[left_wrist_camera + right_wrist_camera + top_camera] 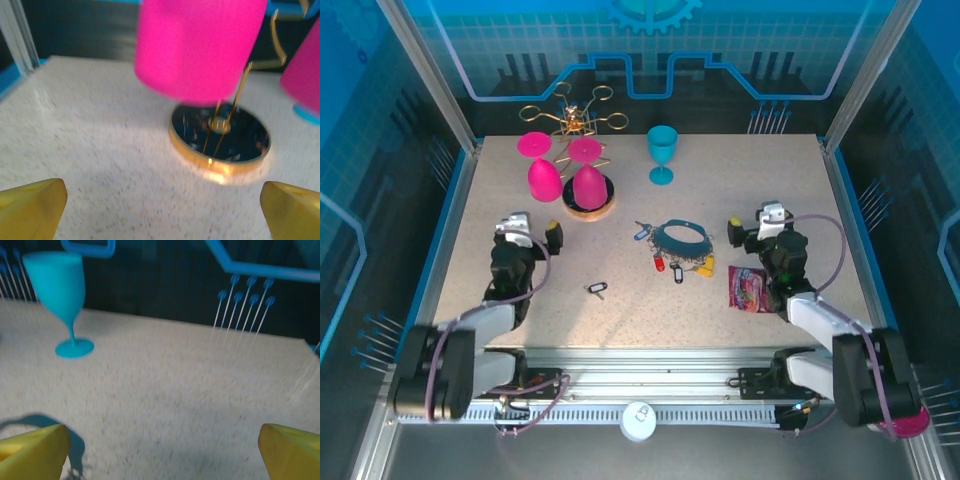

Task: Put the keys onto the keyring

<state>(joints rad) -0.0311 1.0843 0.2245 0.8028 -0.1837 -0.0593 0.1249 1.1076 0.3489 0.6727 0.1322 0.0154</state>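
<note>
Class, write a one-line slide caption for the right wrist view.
Open yellow right hand above speckled beige tabletop; turquoise plastic goblet upright at left.

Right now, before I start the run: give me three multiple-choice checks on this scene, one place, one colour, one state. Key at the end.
1. Where is the loose black-tagged key?
A. On the table, left of the keyring and apart from it
B. In a drawer
C. Hanging on a wall hook

2. What colour is the goblet standing upright on its own?
A. Pink
B. Teal
C. Yellow

3. How are the left claw and the right claw?
A. Both shut on keys
B. Left open, right shut
C. Both open, holding nothing

Key:
1 A: the top view shows it lying alone on bare table.
2 B: bowl, stem and foot are all teal.
3 C: each wrist view shows its yellow fingers wide apart, with nothing held between them.
</note>
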